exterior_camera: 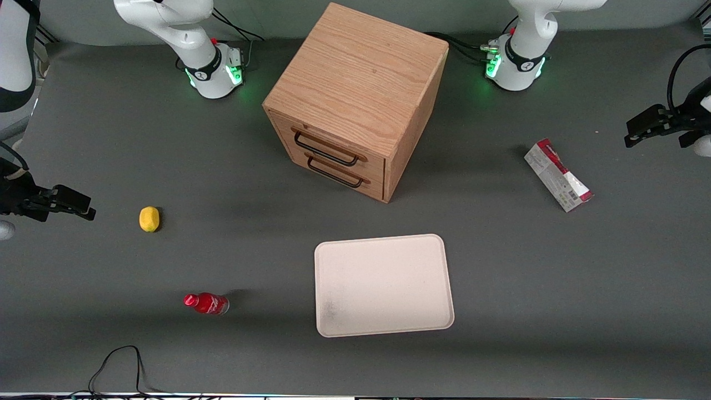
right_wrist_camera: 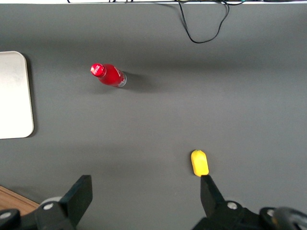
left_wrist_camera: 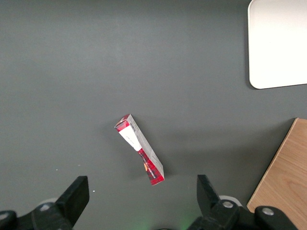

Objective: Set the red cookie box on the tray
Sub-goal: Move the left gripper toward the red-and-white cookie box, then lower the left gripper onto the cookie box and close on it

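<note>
The red cookie box (exterior_camera: 558, 175) (left_wrist_camera: 140, 149) lies flat on the grey table toward the working arm's end, its white-grey printed face up and its length at a slant. The cream-white tray (exterior_camera: 383, 283) (left_wrist_camera: 278, 43) sits nearer the front camera, in front of the drawer cabinet, with nothing on it. My gripper (exterior_camera: 630, 135) (left_wrist_camera: 141, 186) hangs high above the table, farther out toward the working arm's end than the box. Its fingers (left_wrist_camera: 76, 191) are spread wide and hold nothing. In the left wrist view one end of the box lies between them, far below.
A wooden drawer cabinet (exterior_camera: 355, 100) (left_wrist_camera: 283, 177) with two closed drawers stands mid-table, farther from the front camera than the tray. A yellow lemon (exterior_camera: 149, 218) and a small red bottle (exterior_camera: 206, 303) lie toward the parked arm's end. A black cable (exterior_camera: 116, 361) loops at the table's front edge.
</note>
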Motion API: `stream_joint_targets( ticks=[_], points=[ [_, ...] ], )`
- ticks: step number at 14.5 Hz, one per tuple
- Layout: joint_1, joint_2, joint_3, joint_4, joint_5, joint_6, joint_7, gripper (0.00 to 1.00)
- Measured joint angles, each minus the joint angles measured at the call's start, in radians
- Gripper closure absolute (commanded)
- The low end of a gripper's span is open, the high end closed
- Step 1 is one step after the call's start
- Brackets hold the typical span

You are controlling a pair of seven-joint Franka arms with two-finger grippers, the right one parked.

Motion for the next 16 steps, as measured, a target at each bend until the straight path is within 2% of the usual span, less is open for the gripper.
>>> stream_joint_targets(
  ticks=[4, 7, 10, 13, 16],
  points=[
    [0.002, 0.007, 0.007, -0.010, 0.006, 0.003, 0.002, 0.00],
    [0.006, 0.030, 0.038, -0.095, 0.012, 0.060, -0.038, 0.00],
    [0.013, 0.041, 0.054, -0.270, 0.012, 0.217, -0.204, 0.00],
    [0.019, 0.042, 0.111, -0.474, 0.011, 0.411, -0.282, 0.01],
    [0.025, 0.041, 0.123, -0.670, 0.011, 0.606, -0.368, 0.01]
  ],
)
